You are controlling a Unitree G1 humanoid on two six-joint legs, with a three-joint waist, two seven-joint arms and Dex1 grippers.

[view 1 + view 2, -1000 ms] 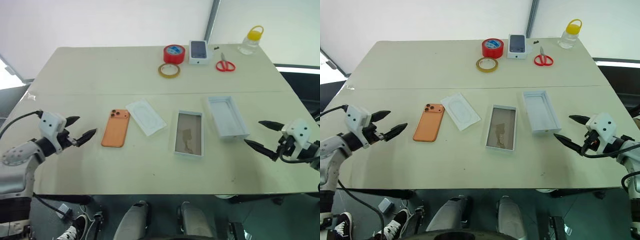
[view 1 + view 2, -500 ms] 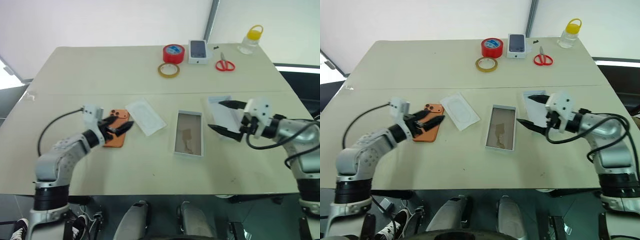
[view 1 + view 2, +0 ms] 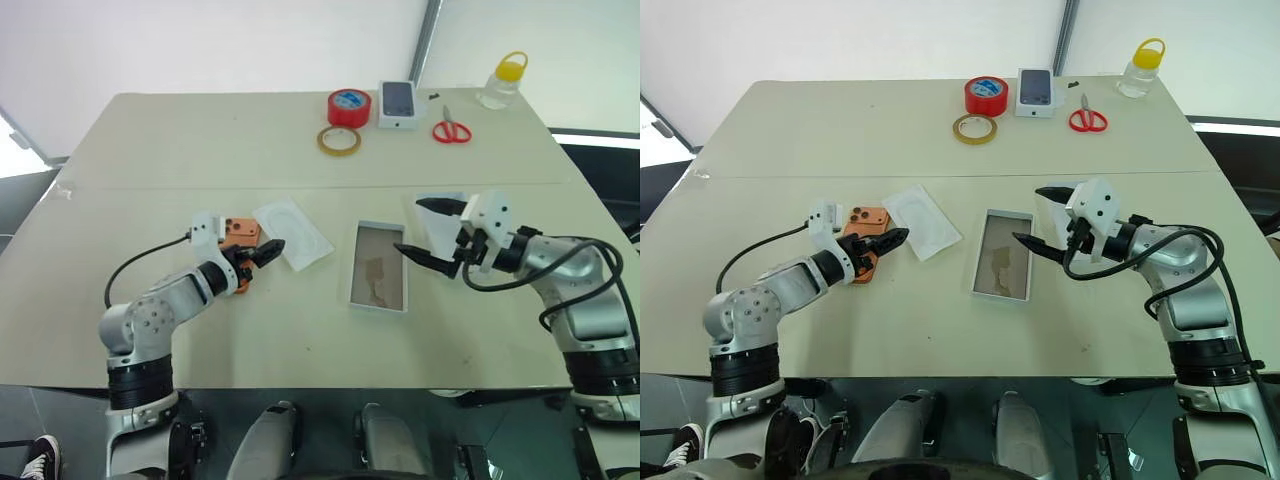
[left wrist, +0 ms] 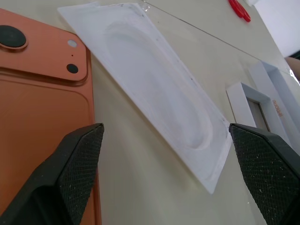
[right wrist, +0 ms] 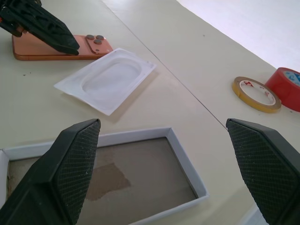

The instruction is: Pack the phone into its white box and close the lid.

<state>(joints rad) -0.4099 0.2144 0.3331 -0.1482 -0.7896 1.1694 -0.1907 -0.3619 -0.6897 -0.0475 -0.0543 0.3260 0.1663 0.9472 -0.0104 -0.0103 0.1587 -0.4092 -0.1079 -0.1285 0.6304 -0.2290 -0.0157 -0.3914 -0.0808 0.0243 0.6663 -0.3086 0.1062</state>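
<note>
The two head views look forward and down from high above the near edge of the table (image 3: 150,150), taking in its whole top to the far edge (they are a stereo pair, nearly alike). The left wrist view sits low and very close, looking along the left pincer (image 4: 168,159) over the phone (image 4: 42,108) and the insert card (image 4: 159,98) towards the white box (image 4: 253,108). The right wrist view looks along the right pincer (image 5: 173,159) over the same box, card and phone from the opposite side.
</note>
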